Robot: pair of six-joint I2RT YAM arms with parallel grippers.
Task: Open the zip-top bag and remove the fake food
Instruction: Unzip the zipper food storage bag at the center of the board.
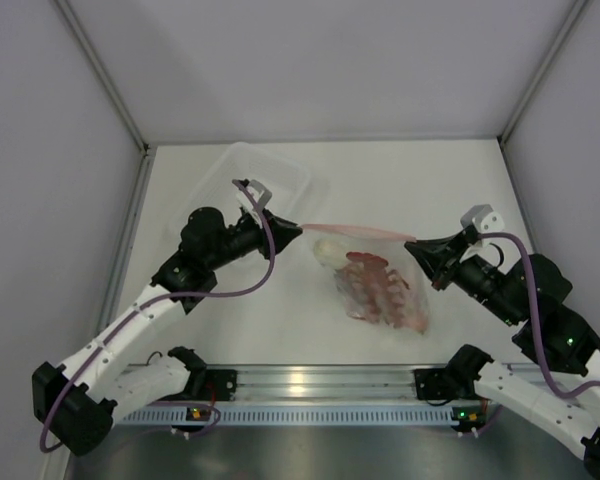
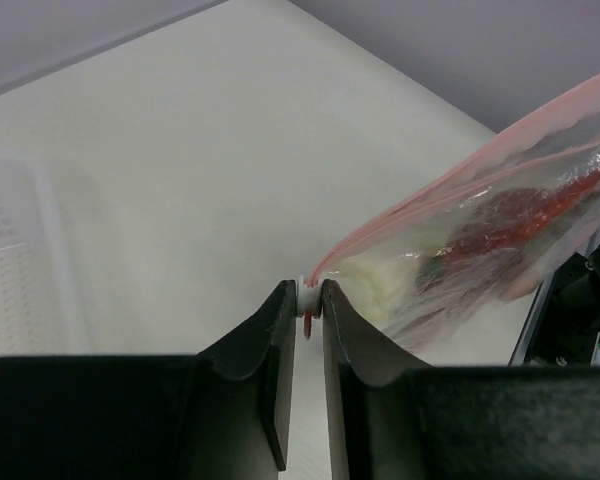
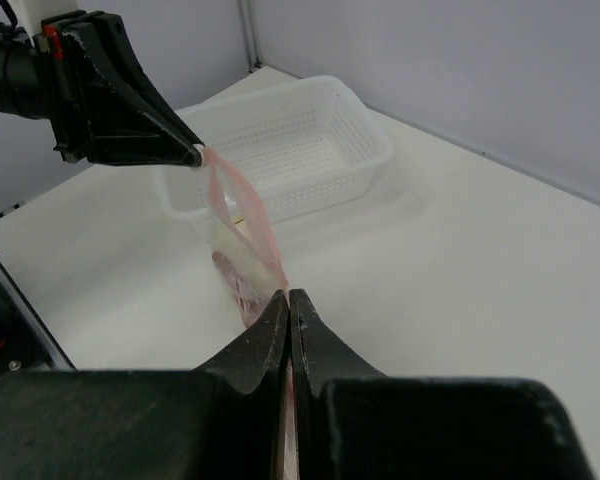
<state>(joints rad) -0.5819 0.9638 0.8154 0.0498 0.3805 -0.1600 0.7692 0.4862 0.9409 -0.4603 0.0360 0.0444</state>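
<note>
The left gripper (image 1: pixel 300 228) and right gripper (image 1: pixel 413 243) are each pinching one end of the zip-top bag (image 1: pixel 365 262) along its pink strip, over the middle of the surface (image 1: pixel 460 180). The fake food (image 1: pixel 375 290) is hanging inside, with bare room lying toward the far-right corner.

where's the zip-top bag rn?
Top view: the zip-top bag is mid-table, its pink edge stretched between the left gripper and the right gripper, right of the white basket.
</note>
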